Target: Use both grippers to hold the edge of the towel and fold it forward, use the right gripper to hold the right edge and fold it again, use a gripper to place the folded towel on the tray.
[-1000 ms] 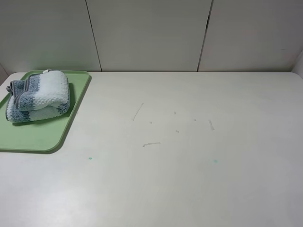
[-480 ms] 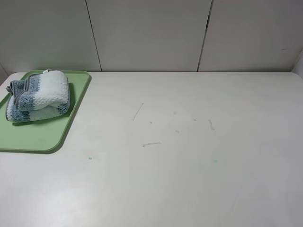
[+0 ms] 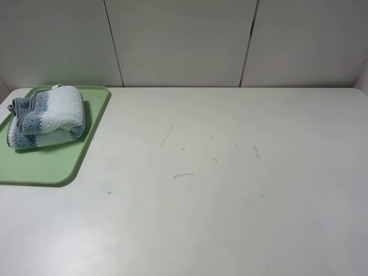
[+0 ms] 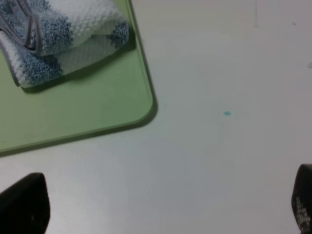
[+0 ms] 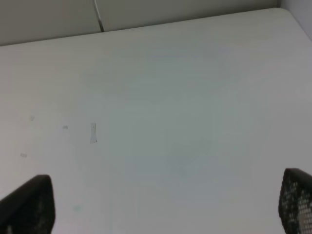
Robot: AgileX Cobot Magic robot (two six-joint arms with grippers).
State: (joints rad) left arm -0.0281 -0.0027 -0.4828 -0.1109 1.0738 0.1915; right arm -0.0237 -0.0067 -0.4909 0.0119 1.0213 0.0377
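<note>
— Towel point(image 3: 46, 117)?
— Folded into a thick bundle, lying on the tray point(image 3: 54, 168), toward its far half. White stripe on top, blue-grey stripes at the left end and along the near fold. Thin grey edge of the towel point(image 3: 22, 119) curling along the left part of the bundle.
— And the tray?
— Pale green, at the far left of the worktop point(image 3: 230, 190), left side cut off by the high view. Near half bare.
— Same seen from the left wrist?
— Yes: towel point(image 4: 63, 39) resting inside the rim, tray point(image 4: 87, 117) with its rounded corner toward open worktop point(image 4: 219, 165), small teal speck point(image 4: 227, 113) on the surface just beyond that corner.
— Left gripper point(image 4: 163, 207)?
— Spread wide, grasping nothing. Only two dark fingers point(image 4: 24, 204) showing at the picture's corners, above bare worktop, near the tray but apart from it.
— Right gripper point(image 5: 165, 204)?
— Also released and wide apart, nothing between. Dark fingers point(image 5: 29, 204) visible at the two lower corners only, above the worktop point(image 5: 170, 107).
— Seen from the high camera?
— Neither arm in that view.
— Anything else on the worktop?
— Faint grey scuff marks point(image 3: 184, 175) around the middle, one more point(image 5: 93, 133) in the right wrist view. Pale wall panels point(image 3: 184, 40) behind the far edge.
</note>
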